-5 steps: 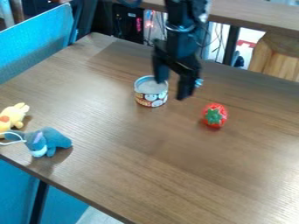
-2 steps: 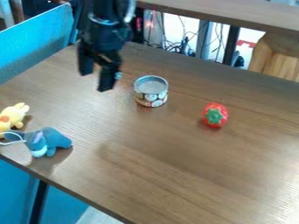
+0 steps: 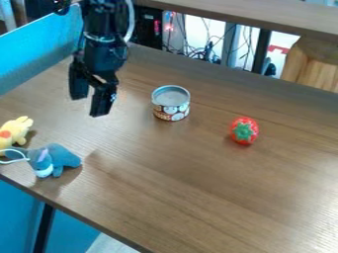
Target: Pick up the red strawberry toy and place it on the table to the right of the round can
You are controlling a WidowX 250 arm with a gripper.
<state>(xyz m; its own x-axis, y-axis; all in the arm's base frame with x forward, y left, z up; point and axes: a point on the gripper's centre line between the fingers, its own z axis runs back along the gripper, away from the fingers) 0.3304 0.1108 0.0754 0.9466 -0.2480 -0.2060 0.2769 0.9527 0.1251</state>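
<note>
Can (image 3: 171, 104) stands upright on the desk (image 3: 198, 197), to the right of the pincer (image 3: 90, 105), which hangs wide open and empty; a toy strawberry (image 3: 244, 131) lies farther right.

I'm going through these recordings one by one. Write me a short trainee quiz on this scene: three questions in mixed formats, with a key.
1. True or false: the can stands upright, apart from the gripper.
2. Fill in the blank: the strawberry has a ____ leafy top.
3. Which thing is closest to the gray-blue stuffed toy?
A) the can
B) the strawberry
C) the yellow toy

Key: 1 true; 2 green; 3 C
</note>
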